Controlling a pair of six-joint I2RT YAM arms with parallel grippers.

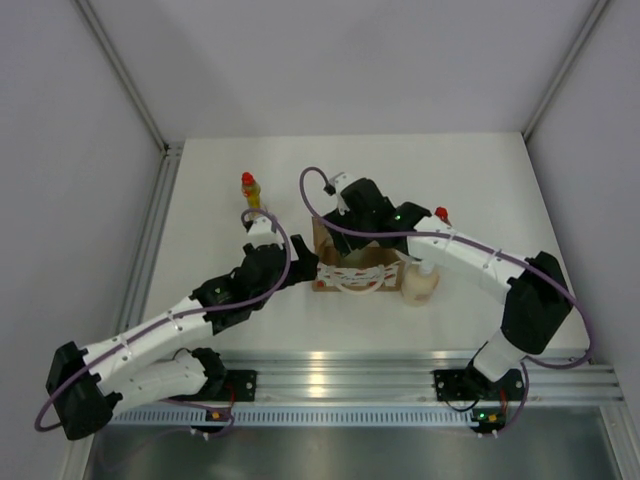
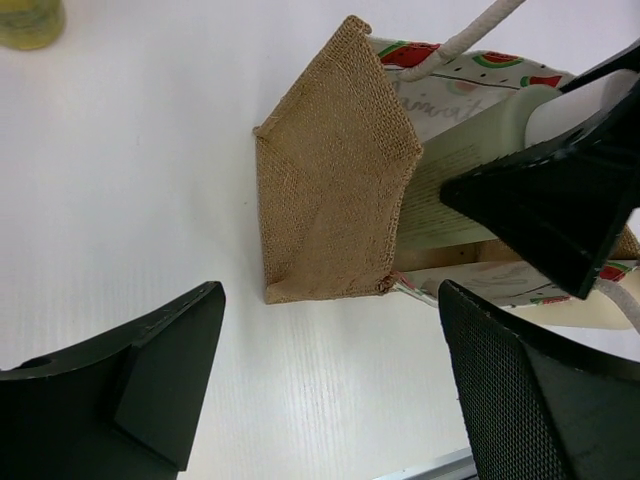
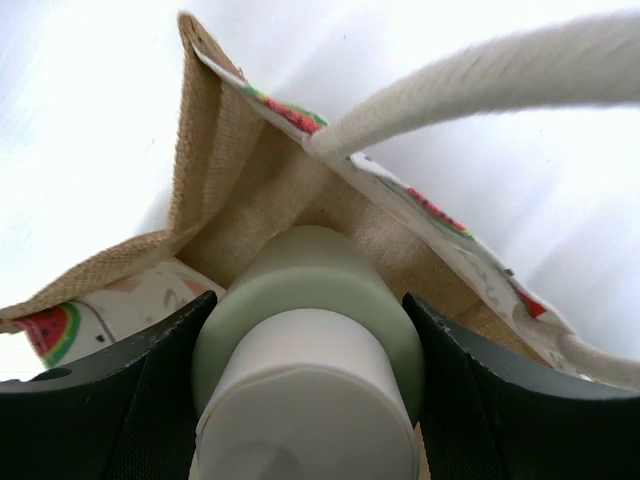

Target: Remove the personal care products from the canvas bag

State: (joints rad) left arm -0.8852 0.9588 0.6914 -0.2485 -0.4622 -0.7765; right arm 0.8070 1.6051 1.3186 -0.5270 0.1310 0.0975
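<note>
I was on what looked to be the last removal. My right claw [image 3: 308,310] was down inside the canvas bag [image 2: 330,200], clenched on the pale grey-green cylinder [image 3: 310,262], with one finger pressed to each side just below its white cap. The cylinder lay tilted in the bag's mouth, most of its body inside, under the arch of a rope handle [image 3: 480,90].

My left claw [image 2: 330,295] was released, jaws standing wide. It hovered just beside the bag's plain tan end panel and held nothing. I could not tell whether either finger touched the cloth.

The other products stood out on the table [image 1: 480,170]. The yellow bottle [image 1: 250,190] was well to the left of the bag and the cream bottle [image 1: 420,285] just beside its right end. A red cap [image 1: 441,213] showed behind my right arm. I took it for the dark green bottle, though its body was hidden.

The next move, as I judged it, called for drawing the cylinder up and out along its own tilt, clear of the handle loop and the bag's rim. The bag was light and soft, so it might lift or tip with the bottle. Closing my left claw on the end panel, or pressing it there, would hold it down. After that I needed a bare spot on the table away from the cream bottle to set the cylinder down.
</note>
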